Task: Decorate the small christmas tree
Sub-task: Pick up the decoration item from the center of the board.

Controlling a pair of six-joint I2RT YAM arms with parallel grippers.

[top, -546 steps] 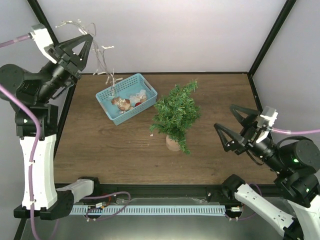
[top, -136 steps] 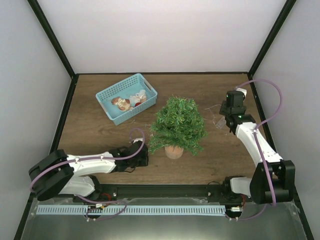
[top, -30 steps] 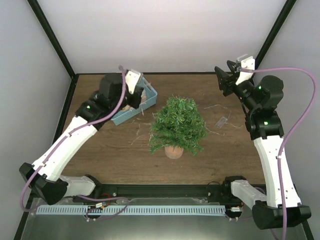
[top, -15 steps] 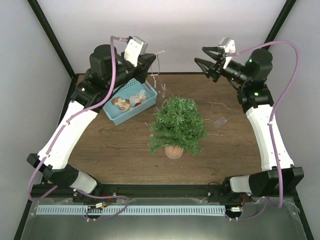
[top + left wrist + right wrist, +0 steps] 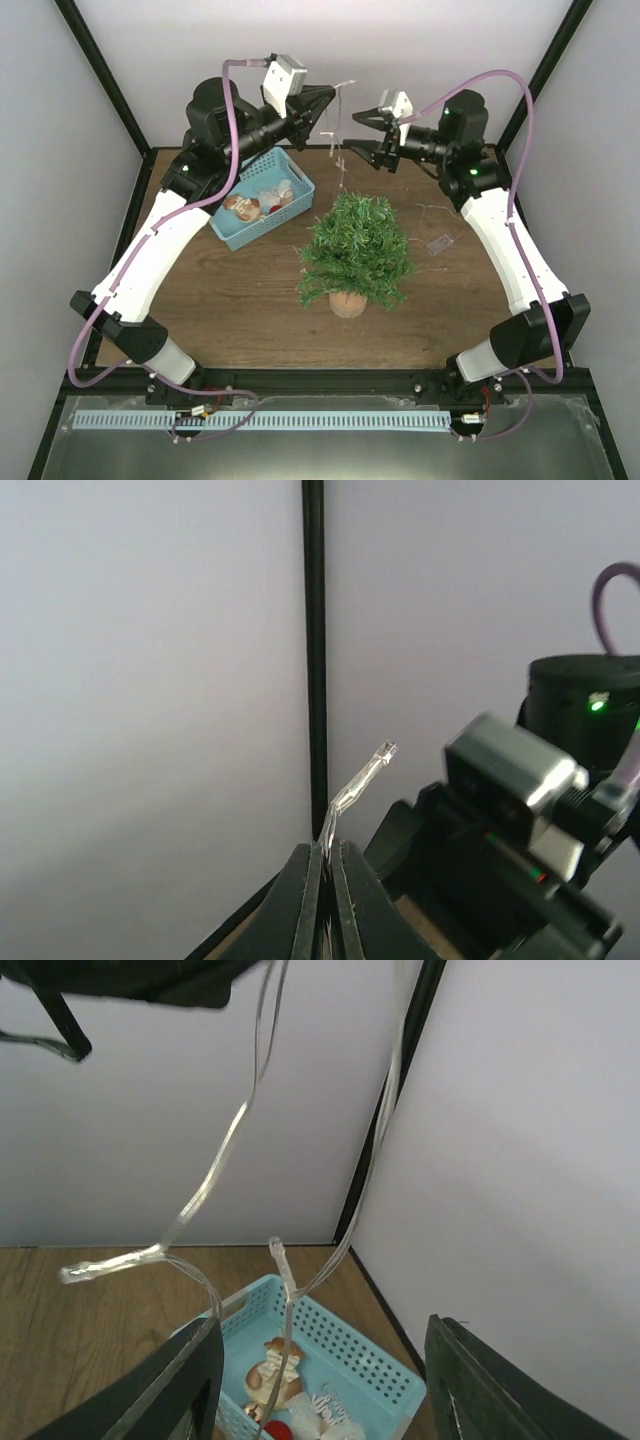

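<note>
The small christmas tree (image 5: 356,250) stands upright in its brown pot (image 5: 347,303) at the table's middle, with no ornaments showing on it. High above it my left gripper (image 5: 328,97) (image 5: 325,852) is shut on a clear light string (image 5: 340,140) (image 5: 358,785), which dangles toward the treetop. My right gripper (image 5: 366,132) (image 5: 320,1390) faces it from the right, open. The string (image 5: 285,1290) hangs ahead of its two fingers, touching neither. More of the string lies on the table (image 5: 440,240) right of the tree.
A light-blue basket (image 5: 222,190) (image 5: 400,1380) with several ornaments sits left of and behind the tree. Black frame posts and white walls enclose the table. The two wrists are close together above the tree.
Both arms swung inward until the grippers face each other over the tree. The left one carried the light string along. The right jaws closed a little.
</note>
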